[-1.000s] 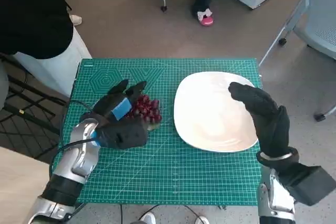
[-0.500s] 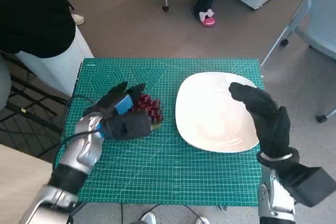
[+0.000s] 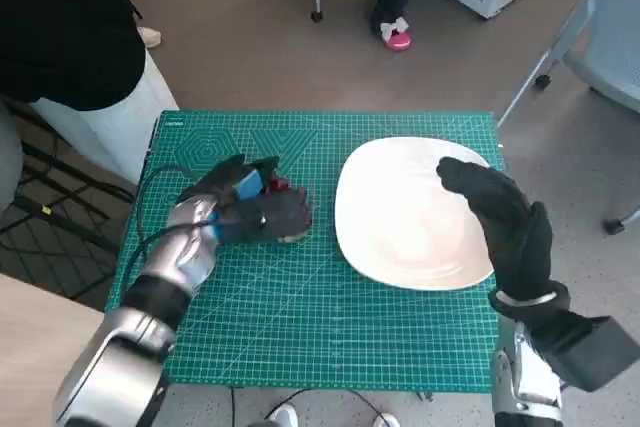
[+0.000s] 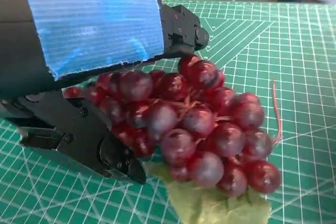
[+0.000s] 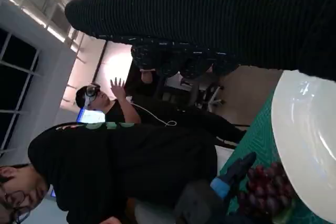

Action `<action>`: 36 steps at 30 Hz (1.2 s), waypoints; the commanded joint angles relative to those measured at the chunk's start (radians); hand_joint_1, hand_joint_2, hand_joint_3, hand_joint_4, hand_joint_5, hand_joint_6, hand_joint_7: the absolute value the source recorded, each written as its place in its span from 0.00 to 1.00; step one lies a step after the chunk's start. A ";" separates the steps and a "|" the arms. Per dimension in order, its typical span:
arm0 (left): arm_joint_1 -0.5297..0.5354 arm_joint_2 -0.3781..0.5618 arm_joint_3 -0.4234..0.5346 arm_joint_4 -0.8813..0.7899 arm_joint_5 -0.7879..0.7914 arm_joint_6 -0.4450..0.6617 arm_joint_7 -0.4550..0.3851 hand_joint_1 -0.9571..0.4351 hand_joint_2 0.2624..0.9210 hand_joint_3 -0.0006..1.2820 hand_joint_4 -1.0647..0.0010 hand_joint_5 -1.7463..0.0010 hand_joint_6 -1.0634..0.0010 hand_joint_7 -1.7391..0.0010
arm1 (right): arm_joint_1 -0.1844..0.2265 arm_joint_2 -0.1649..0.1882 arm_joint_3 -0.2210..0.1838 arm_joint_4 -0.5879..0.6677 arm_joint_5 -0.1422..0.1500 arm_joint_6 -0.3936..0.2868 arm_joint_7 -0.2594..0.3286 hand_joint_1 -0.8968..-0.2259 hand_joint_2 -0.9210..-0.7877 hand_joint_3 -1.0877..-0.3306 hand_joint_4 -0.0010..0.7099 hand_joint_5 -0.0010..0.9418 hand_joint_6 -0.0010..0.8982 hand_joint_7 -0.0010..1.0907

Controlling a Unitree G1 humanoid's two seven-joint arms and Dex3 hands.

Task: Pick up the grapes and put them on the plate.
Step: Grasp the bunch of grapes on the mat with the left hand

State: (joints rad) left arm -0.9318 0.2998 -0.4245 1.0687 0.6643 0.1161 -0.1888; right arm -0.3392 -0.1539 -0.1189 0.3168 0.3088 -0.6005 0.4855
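**Left hand on the grapes, plate waiting at the right**

We see the left hand [image 3: 250, 209] lying over the grapes [image 4: 205, 124] on the left half of the green cutting mat [image 3: 330, 337], its black fingers [image 4: 84, 140] closed around the dark red bunch, which rests on the mat with a pale green leaf [image 4: 215, 208] beneath it. The white plate [image 3: 400, 217] sits on the right half of the mat, just beside the bunch. We see the right hand [image 3: 500, 217] hovering over the plate's right edge, fingers held together, holding nothing. A person in black [image 5: 131, 150] stands at the mat's far left corner.
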 commanded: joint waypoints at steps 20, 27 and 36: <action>-0.020 -0.046 -0.058 0.176 -0.012 -0.074 0.004 0.72 0.75 0.01 1.00 1.00 0.79 0.99 | 0.022 -0.003 -0.013 0.007 -0.009 -0.003 -0.009 0.41 0.00 0.27 0.52 0.00 0.01 0.41; -0.019 -0.045 -0.054 0.175 -0.020 -0.074 -0.007 0.71 0.76 0.01 1.00 1.00 0.78 0.99 | 0.019 0.000 -0.014 0.011 -0.010 -0.005 -0.012 0.41 0.00 0.27 0.52 0.00 0.01 0.41; -0.018 -0.049 -0.058 0.182 -0.020 -0.086 0.009 0.76 0.80 0.02 0.93 0.99 0.70 0.98 | 0.018 0.002 -0.012 0.008 -0.016 -0.003 -0.021 0.41 0.00 0.27 0.52 0.00 0.01 0.41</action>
State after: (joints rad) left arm -0.9976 0.2753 -0.4669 1.2146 0.6479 0.0382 -0.1708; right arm -0.3374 -0.1540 -0.1287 0.3153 0.3073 -0.6105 0.4746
